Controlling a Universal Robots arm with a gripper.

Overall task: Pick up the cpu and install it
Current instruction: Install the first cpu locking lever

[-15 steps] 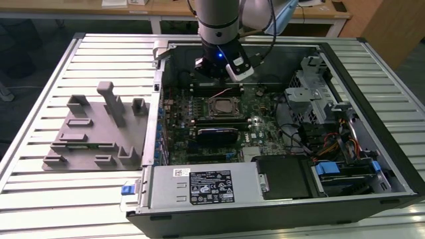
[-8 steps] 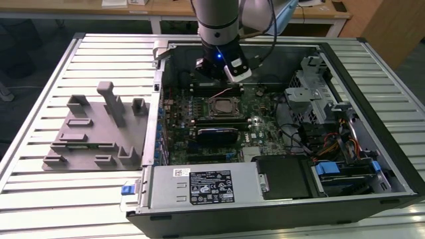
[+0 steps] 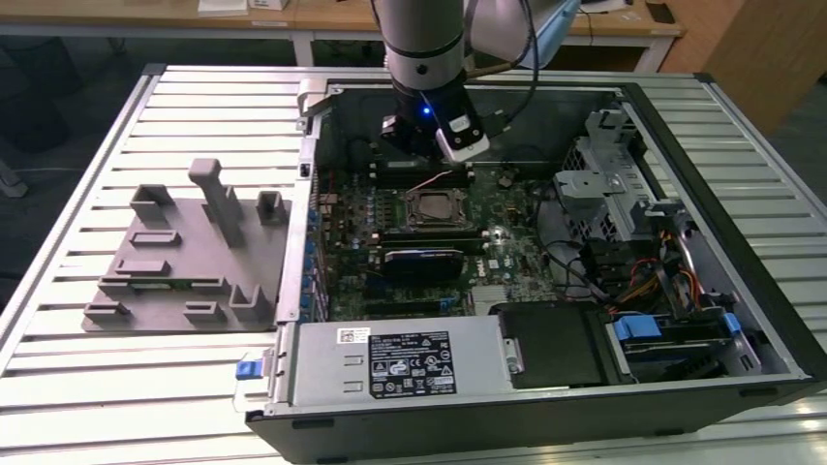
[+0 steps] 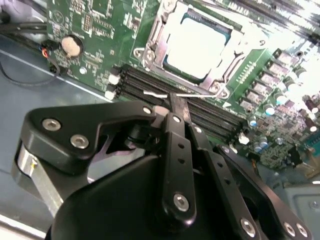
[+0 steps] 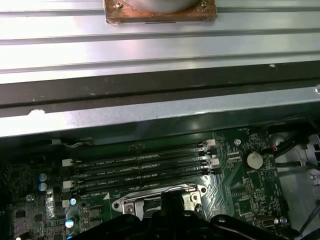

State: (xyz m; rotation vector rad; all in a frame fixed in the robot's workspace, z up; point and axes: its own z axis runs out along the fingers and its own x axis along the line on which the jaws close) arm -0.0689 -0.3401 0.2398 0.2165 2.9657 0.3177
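I am watching the cpu (image 4: pixel 197 42) sitting in the motherboard socket (image 3: pixel 432 207) inside the open computer case (image 3: pixel 723 320). My gripper (image 4: pixel 172 102) is hovering just above the memory slots (image 5: pixel 142 167) beside it; it is closed and empty.

The first wrist view showed a green motherboard (image 5: pixel 240 195) with four parallel memory slots (image 5: pixel 140 167) running across it and a round coin cell battery (image 5: pixel 255 159) near their end. Beyond the board lay the computer case's metal edge (image 5: pixel 150 112) and the ribbed aluminium worktop (image 5: pixel 150 47). The end effector's dark body (image 5: pixel 172 220) rose before the metal socket frame (image 5: pixel 160 197).
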